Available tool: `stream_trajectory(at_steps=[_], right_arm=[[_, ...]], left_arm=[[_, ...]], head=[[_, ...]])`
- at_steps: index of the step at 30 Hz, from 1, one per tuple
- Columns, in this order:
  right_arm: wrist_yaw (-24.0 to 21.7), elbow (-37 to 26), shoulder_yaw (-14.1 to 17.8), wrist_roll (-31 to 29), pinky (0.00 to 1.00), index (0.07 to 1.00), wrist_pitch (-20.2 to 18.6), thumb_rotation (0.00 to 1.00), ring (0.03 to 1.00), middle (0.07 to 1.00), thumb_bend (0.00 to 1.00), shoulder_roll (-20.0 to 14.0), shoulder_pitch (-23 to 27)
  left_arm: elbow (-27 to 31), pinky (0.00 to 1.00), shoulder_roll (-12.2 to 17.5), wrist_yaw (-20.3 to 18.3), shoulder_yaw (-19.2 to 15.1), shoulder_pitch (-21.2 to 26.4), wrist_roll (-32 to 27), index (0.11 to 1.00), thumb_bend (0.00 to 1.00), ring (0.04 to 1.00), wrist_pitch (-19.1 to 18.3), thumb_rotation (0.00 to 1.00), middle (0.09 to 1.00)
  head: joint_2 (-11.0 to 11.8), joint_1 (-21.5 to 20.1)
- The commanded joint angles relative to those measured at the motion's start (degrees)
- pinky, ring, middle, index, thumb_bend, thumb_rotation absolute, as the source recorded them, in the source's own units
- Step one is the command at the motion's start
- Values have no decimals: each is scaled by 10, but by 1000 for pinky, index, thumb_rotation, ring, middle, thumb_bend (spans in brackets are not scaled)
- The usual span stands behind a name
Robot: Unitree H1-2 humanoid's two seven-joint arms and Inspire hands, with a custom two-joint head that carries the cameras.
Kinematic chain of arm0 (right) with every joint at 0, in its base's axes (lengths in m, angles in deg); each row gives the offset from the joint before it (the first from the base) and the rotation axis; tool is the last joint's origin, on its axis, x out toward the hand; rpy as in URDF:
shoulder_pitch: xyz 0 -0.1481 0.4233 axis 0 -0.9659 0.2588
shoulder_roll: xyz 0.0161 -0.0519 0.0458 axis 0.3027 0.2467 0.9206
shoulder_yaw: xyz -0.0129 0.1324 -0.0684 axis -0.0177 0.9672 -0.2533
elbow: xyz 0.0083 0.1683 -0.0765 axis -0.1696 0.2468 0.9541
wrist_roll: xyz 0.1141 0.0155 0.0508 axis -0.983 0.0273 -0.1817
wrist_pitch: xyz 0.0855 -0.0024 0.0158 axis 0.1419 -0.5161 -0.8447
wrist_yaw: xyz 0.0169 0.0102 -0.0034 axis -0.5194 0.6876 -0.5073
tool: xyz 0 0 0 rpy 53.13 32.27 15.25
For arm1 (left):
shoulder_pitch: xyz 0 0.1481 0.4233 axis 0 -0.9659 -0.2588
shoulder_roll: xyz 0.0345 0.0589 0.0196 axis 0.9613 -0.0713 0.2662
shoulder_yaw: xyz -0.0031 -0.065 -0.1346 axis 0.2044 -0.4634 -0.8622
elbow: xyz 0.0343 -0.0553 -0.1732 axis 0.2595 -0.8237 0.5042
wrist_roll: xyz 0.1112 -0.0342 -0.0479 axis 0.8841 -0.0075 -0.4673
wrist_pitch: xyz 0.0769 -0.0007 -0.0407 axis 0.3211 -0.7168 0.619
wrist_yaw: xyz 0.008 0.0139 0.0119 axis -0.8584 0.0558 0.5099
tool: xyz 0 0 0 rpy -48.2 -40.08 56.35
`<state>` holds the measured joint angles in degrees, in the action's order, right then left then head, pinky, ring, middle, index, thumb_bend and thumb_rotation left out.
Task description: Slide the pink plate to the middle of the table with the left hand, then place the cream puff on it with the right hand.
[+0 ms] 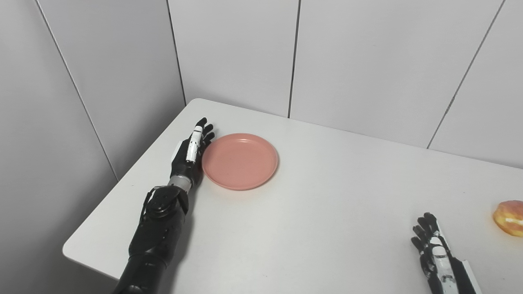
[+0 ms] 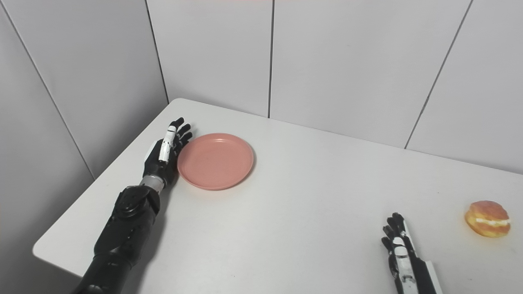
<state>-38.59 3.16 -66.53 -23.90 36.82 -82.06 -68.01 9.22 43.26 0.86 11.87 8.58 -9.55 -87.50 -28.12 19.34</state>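
In the left eye view, the black left hand (image 1: 192,153) lay with fingers (image 1: 199,132) straight and empty against the left rim of the round pink plastic plate (image 1: 240,161), far left on the white counter (image 1: 327,196).

In the right eye view, the right hand (image 2: 398,253) rested near, fingers extended and empty, well apart from the golden cream-filled puff (image 2: 488,218) at the right.

White table (image 1: 327,196) against pale grey panelled walls (image 1: 367,61), perhaps a corner

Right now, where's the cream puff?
The cream puff sits on the table at its far right edge in both views, just right of the right hand and far from the plate.
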Motion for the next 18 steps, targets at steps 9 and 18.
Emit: stream_trajectory(at_steps=[9,18], right_arm=[[2,6,-2,12,1000,1000,7,1000,1000,1000,145,4,7],[4,1,-4,16,1000,1000,-1,1000,1000,1000,138,6,6]], left_arm=[[18,979,-37,-22,35,-12,-2,959,351,965,-51,1000,966],[24,970,-53,-13,46,-12,5,944,393,945,-43,1000,951]], head=[[-6,-8],[-13,-21]])
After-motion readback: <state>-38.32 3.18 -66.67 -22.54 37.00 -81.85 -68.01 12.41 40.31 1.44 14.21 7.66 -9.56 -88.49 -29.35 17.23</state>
